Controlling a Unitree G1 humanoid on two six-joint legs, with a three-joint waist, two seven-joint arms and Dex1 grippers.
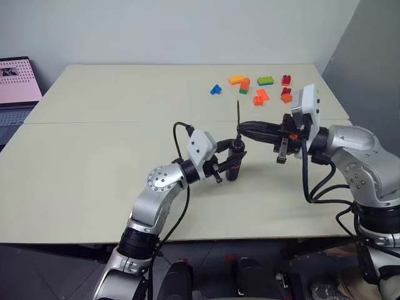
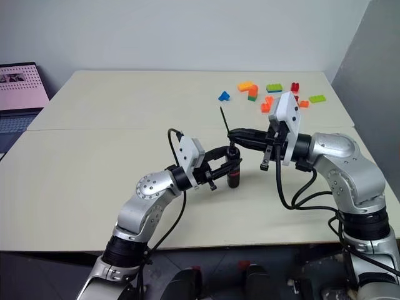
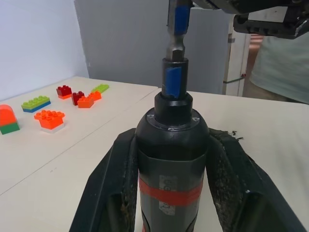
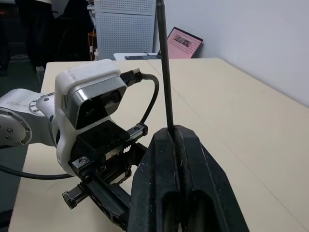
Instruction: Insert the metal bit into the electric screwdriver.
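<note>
Left end effector (image 1: 235,164) clamps the electric screwdriver (image 3: 172,145) upright; right end effector (image 1: 240,130) pinches the metal bit (image 4: 164,67) above its blue tip.

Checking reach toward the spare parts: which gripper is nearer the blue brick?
Right. The right gripper, shut on the metal bit, sits well short of the blue brick; the left gripper, shut on the electric screwdriver, is lower and farther back from it.

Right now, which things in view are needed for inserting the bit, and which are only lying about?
Needed:
- thin grey metal bit, in the right gripper
- black electric screwdriver with red band, in the left gripper

Lying about:
- coloured toy bricks
- pink-screened laptop
</note>
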